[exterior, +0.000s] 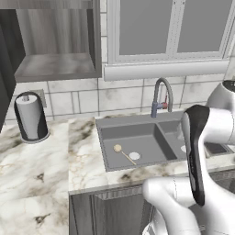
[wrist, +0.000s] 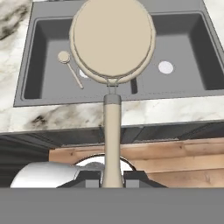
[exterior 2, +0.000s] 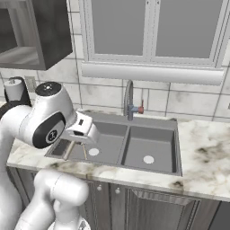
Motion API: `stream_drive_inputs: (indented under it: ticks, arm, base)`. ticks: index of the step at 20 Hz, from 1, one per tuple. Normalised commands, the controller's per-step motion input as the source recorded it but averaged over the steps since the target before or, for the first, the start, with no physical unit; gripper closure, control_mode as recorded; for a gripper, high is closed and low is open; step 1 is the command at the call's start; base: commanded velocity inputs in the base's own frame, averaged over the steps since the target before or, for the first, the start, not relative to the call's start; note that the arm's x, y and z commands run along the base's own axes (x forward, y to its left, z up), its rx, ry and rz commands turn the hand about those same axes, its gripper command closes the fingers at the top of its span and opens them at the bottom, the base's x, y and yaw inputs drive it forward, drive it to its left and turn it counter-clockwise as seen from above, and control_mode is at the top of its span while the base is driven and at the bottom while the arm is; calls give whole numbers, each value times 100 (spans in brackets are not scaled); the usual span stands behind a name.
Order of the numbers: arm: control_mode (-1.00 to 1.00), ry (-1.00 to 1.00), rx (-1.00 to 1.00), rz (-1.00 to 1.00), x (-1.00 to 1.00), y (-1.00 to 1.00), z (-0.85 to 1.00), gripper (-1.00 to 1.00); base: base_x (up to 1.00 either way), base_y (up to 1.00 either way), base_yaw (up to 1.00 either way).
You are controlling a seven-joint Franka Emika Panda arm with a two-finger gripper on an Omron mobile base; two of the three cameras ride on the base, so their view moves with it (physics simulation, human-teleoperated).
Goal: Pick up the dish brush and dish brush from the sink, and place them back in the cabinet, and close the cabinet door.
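While one dish brush [wrist: 113,65] fills the claw [wrist: 112,178], another [exterior: 123,153] lies in the sink [exterior: 110,126].

No legible text, label, brand, number or sign is being shown on any surface. A small pale mark is being displayed on the dark round joint cap of the arm [exterior 2: 50,133] in the right base view, near the counter's left edge, but it is too blurred to be read.
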Motion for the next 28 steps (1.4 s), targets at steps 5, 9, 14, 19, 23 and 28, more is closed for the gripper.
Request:
stream_drive_inputs:
  ticks: [5, 9, 14, 19, 23, 28]
  arm:
    - [-100, 0, 0, 0, -14, 55, 58, 100]
    - [-100, 0, 0, 0, -7, 43, 63, 100]
    - [-100, 0, 0, 0, -1, 31, 60, 100]
    - [-100, 0, 0, 0, 0, 13, 46, 100]
    - [-100, 0, 0, 0, 0, 0, 24, 100]
    - [-100, 0, 0, 3, 0, -1, 8, 100]
  base:
    - [0, 0, 0]
    - [0, 0, 0]
    - [0, 0, 0]
    - [0, 0, 0]
    - [0, 0, 0]
    - [0, 0, 0]
